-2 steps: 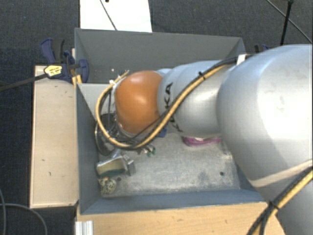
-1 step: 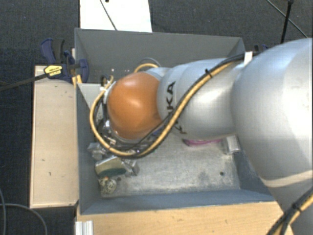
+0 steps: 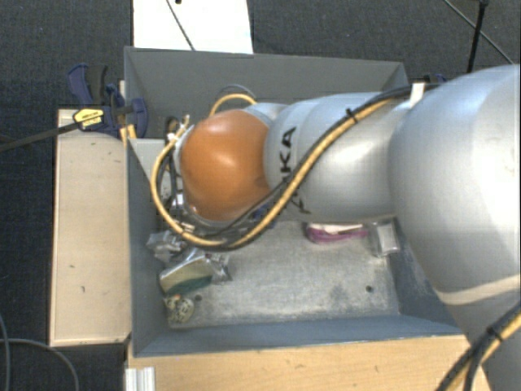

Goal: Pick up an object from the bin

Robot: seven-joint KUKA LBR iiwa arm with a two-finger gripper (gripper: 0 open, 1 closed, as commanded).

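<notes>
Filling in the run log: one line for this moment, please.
arm: at bin left end | end effector: over greenish object | grasp: cannot tell

- One grey metal bin (image 3: 269,72), centre of frame.
- Silver arm (image 3: 358,161) entering from right; orange wrist cover (image 3: 221,163), looped by yellow-black cable (image 3: 313,149).
- The gripper (image 3: 186,249) beneath the cover, lower left, over dark green oblong item (image 3: 189,278).
- Small speckled lump (image 3: 181,308) just below it; pink-and-white item (image 3: 334,233) under arm.

A greenish, perhaps metallic piece (image 3: 186,278) lies tilted by the bin's (image 3: 269,76) front-left corner.
</notes>
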